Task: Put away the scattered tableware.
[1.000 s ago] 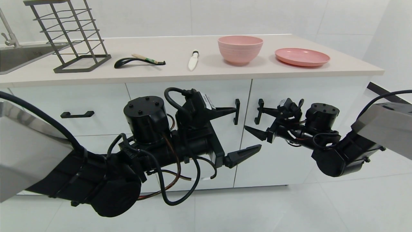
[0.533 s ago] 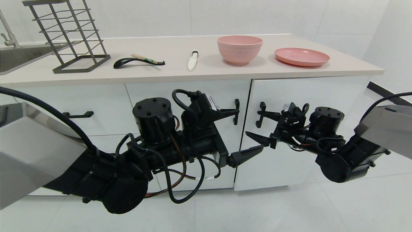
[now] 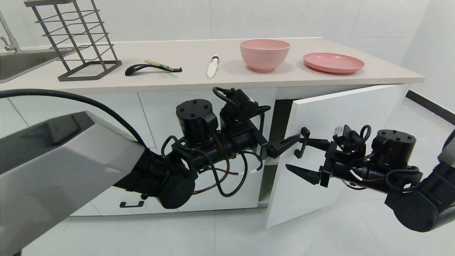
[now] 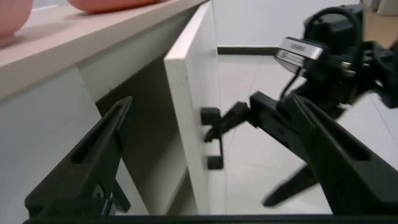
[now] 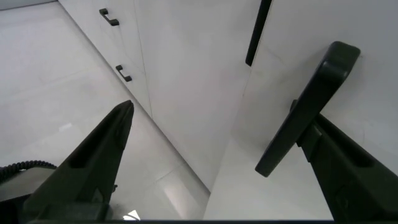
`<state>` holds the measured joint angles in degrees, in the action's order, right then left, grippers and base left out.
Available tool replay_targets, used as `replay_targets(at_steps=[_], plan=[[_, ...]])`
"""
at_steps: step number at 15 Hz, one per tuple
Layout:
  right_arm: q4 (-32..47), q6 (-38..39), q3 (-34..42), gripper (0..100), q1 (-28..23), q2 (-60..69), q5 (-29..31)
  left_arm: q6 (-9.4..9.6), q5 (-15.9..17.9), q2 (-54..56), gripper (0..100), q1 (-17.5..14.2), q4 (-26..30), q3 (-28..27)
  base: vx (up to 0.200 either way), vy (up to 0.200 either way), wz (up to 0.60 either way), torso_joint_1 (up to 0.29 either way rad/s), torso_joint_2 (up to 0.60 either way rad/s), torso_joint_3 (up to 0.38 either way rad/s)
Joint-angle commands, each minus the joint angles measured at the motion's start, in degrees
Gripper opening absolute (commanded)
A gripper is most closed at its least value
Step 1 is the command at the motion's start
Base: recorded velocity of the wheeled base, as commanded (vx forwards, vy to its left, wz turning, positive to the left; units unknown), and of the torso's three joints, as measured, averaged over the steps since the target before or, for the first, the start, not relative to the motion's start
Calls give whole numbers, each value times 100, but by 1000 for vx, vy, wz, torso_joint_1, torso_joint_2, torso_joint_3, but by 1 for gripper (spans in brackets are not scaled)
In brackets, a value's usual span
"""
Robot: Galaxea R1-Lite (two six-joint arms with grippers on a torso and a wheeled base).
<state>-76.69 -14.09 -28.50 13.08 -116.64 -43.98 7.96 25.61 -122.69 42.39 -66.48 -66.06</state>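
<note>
On the counter lie a black spoon [image 3: 142,67], a wooden-handled utensil [image 3: 159,64] and a white knife [image 3: 213,67], with a pink bowl [image 3: 265,54] and a pink plate [image 3: 333,62] to their right. Below, the right cabinet door [image 3: 341,117] stands partly open. My right gripper [image 3: 296,153] is open, its upper finger hooked behind the door's black handle [image 3: 304,142]. My left gripper [image 3: 284,121] is open at the door's free edge. In the left wrist view that edge [image 4: 189,106] stands between the left gripper [image 4: 211,106] fingers. The right gripper [image 5: 236,81] faces the cabinet fronts.
A black wire dish rack [image 3: 76,39] stands at the counter's left, beside a sink [image 3: 21,62]. The left cabinet door and the drawers with black handles [image 3: 128,204] are closed. White tiled floor lies open in front and to the right.
The right cabinet door has swung open, with my right gripper drawing back and to the right at its handle. My left gripper has moved forward to the door's open edge.
</note>
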Motion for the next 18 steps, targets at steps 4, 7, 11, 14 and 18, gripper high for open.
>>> replay_targets(at_steps=[4,7,11,14,18], plan=[[-21,-15,55,100,-7,177,-14,-31,190,-1100,100,156,21,-1190,0,0,0,0,0,0],[-21,-15,64,100,-16,177,-14,-49,58,-1398,100,191,21,-1638,0,0,0,0,0,0],[-21,-15,73,100,-25,177,-5,-40,75,-1416,100,217,-32,-1612,0,0,0,0,0,0],[-21,-15,29,100,-209,10,13,-31,119,-1416,100,630,-41,-1629,0,0,0,0,0,0],[-21,-32,29,100,-447,-61,13,-40,128,-1460,100,639,-120,-1603,0,0,0,0,0,0]])
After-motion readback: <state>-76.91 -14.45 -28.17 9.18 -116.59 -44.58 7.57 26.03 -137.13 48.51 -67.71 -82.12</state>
